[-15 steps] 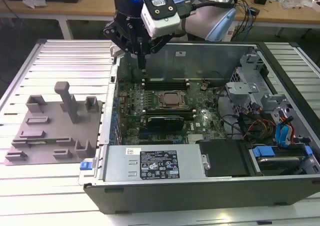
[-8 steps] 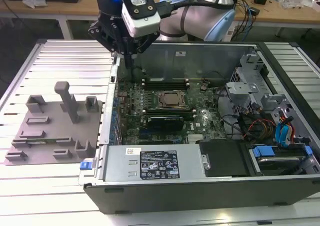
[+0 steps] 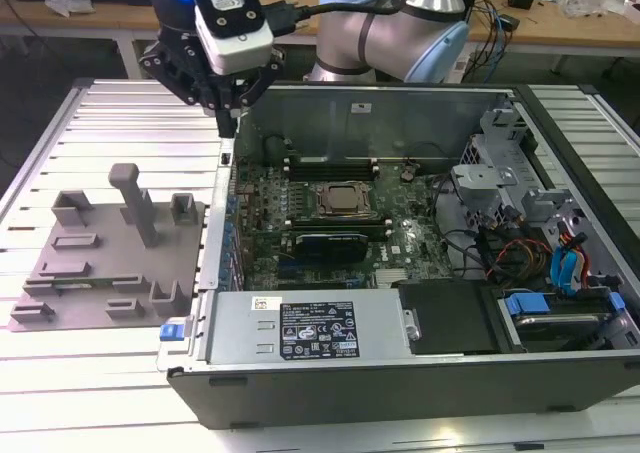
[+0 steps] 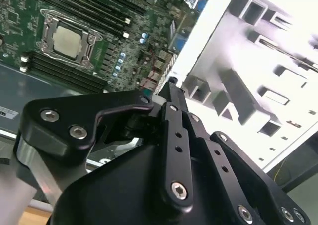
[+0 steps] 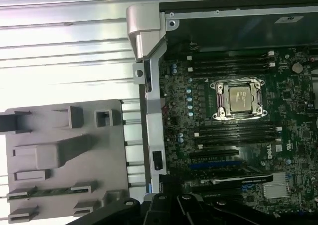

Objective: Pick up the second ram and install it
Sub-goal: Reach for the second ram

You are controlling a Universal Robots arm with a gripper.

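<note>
The second ram [image 5: 47,190] is a thin green stick lying flat between two small blocks on the grey fixture plate [image 5: 59,120], at the plate's end farthest from the case's back wall. My gripper [image 3: 231,125] hangs above the open computer case's wall on the exterior view's left, near the back corner and well away from the ram. Its fingers meet at the tip with nothing visible between them, also in the second wrist view [image 4: 171,88]. The black memory slots [image 5: 231,61] flank the CPU socket [image 5: 237,98] on the motherboard.
The fixture plate [image 3: 110,243] carries a tall upright post [image 3: 135,203] and several low blocks. The case's metal side wall [image 3: 222,223] stands between plate and motherboard. A power supply [image 3: 310,328] and drive cables [image 3: 560,263] fill the case's near and right parts.
</note>
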